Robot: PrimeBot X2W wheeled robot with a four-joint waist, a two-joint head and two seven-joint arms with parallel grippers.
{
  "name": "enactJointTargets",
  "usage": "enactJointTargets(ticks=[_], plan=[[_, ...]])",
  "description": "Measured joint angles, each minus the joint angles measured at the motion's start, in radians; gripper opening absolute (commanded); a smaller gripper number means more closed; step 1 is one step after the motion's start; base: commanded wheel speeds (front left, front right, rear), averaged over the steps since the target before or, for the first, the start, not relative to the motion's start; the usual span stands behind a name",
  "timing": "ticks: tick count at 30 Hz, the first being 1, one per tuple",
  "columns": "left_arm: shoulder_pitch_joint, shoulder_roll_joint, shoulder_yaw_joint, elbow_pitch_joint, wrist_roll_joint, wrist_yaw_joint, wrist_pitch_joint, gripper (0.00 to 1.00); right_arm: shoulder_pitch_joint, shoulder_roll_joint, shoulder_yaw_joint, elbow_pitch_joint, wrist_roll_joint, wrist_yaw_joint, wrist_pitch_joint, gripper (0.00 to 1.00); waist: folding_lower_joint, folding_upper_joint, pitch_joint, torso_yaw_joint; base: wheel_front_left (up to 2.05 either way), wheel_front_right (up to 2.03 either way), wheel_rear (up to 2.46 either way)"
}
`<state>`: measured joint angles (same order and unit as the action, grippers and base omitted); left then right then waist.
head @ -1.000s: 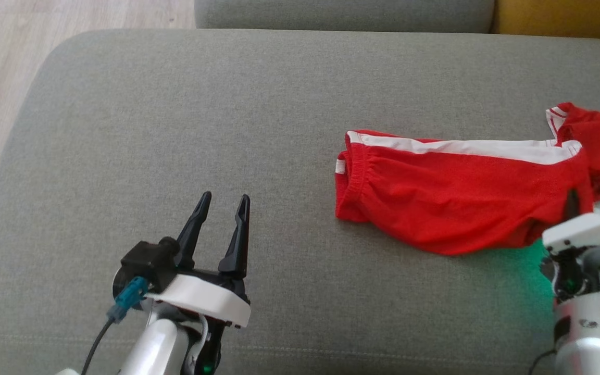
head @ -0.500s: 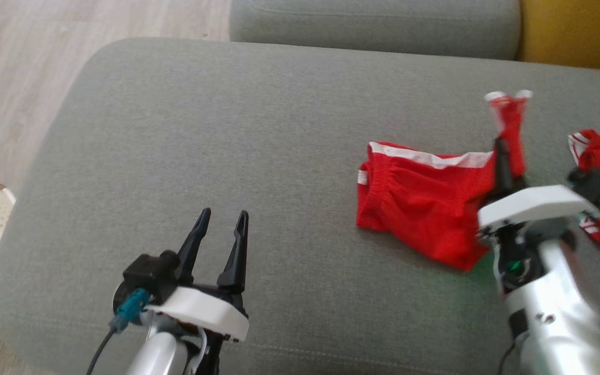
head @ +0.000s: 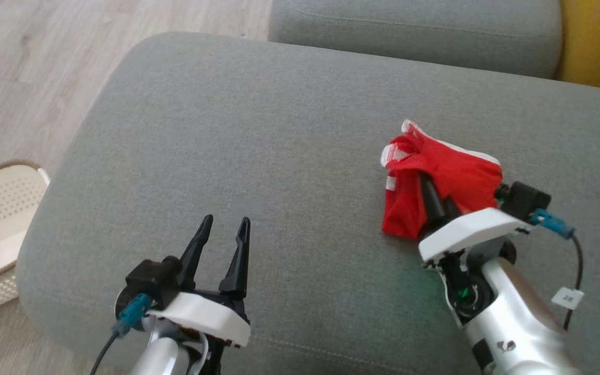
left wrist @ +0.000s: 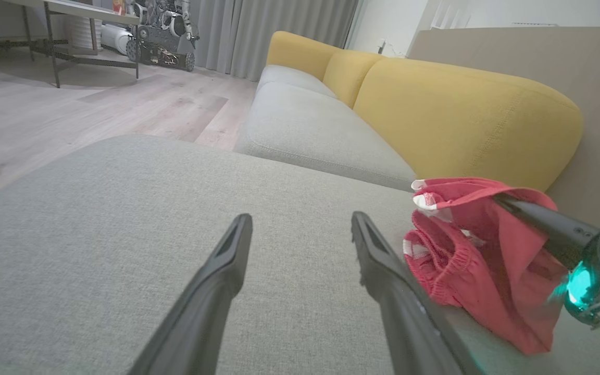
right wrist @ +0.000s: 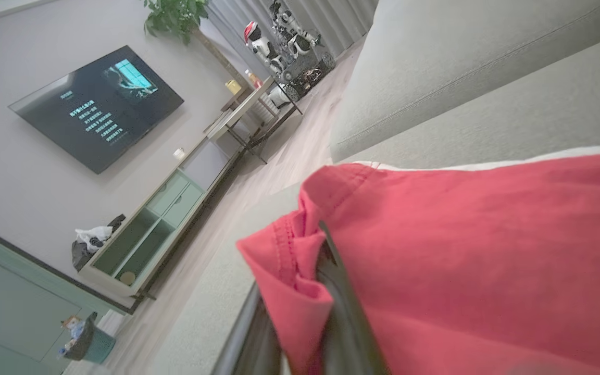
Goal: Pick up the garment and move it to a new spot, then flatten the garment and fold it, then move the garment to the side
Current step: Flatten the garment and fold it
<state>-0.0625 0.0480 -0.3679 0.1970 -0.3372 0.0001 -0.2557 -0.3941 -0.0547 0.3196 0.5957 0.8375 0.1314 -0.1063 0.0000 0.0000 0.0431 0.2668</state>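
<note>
Red garment (head: 459,174) is bunched in the clamped right gripper (head: 424,183) at three o'clock on the grey cushion (head: 258,135), apparently mid-fold; the left gripper (head: 226,220) sits spread and empty at seven o'clock, and the next move is likely laying the folded-over end down to finish the fold.

My head camera looked steeply down from above and behind both arms, taking in the grey cushion (head: 279,146) ahead of the left gripper (head: 226,220) and the right gripper (head: 427,182). The left wrist camera sat low and close behind its own gripper, facing forward across the cushion toward the yellow backrest (left wrist: 461,104). Just to that gripper's right it caught the red garment (left wrist: 466,260), which the head view shared. The right wrist camera was rolled to one side and pressed very near the same garment, with the room far beyond its gripper.
</note>
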Motion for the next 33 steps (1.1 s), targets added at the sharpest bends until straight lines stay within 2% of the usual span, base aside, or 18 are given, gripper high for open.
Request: enactJointTargets(ticks=[2, 3, 4, 5, 10, 15, 25, 33], plan=[[0.000, 0.000, 0.000, 0.000, -0.001, 0.000, 0.000, 1.00, 0.000, 0.000, 0.016, 0.029, -0.006, 0.000, 0.000, 0.00, 0.0000, 0.0000, 0.003, 0.008, 0.00, 0.00, 0.00], [0.000, 0.000, -0.001, 0.000, -0.001, 0.000, 0.000, 1.00, 0.000, 0.000, 0.023, 0.046, -0.015, 0.000, 0.000, 0.03, 0.0000, 0.0000, 0.005, 0.012, 0.00, 0.00, 0.00], [0.000, 0.000, -0.003, 0.000, -0.001, 0.000, 0.000, 1.00, -0.001, -0.001, 0.031, 0.065, -0.033, 0.000, -0.001, 0.94, 0.0000, 0.0000, 0.007, 0.015, 0.00, 0.00, 0.00], [0.000, 0.000, -0.004, 0.000, -0.002, 0.000, 0.000, 1.00, -0.002, 0.000, 0.039, 0.085, -0.052, 0.000, 0.000, 1.00, 0.0000, 0.0000, 0.009, 0.019, 0.00, 0.00, 0.00], [0.000, 0.000, -0.008, 0.000, -0.010, 0.001, 0.000, 1.00, -0.005, -0.001, 0.104, 0.123, -0.074, 0.000, 0.001, 1.00, 0.0000, 0.0000, 0.016, 0.033, 0.00, 0.00, 0.00], [0.000, 0.000, -0.010, 0.000, -0.016, 0.002, 0.000, 1.00, -0.005, -0.001, 0.174, 0.139, -0.068, 0.000, 0.046, 1.00, 0.0000, 0.0000, 0.019, 0.035, 0.00, 0.00, 0.00], [0.000, 0.000, -0.010, 0.000, -0.017, 0.005, 0.000, 1.00, -0.006, -0.001, 0.207, 0.204, -0.042, 0.000, 0.093, 1.00, 0.0000, 0.0000, 0.024, 0.021, 0.00, 0.00, 0.00], [0.000, 0.000, 0.002, -0.005, -0.014, 0.009, 0.000, 1.00, -0.050, -0.002, 0.212, 0.140, -0.039, 0.000, 0.036, 1.00, 0.0000, 0.0000, 0.021, -0.035, 0.00, 0.00, 0.00]])
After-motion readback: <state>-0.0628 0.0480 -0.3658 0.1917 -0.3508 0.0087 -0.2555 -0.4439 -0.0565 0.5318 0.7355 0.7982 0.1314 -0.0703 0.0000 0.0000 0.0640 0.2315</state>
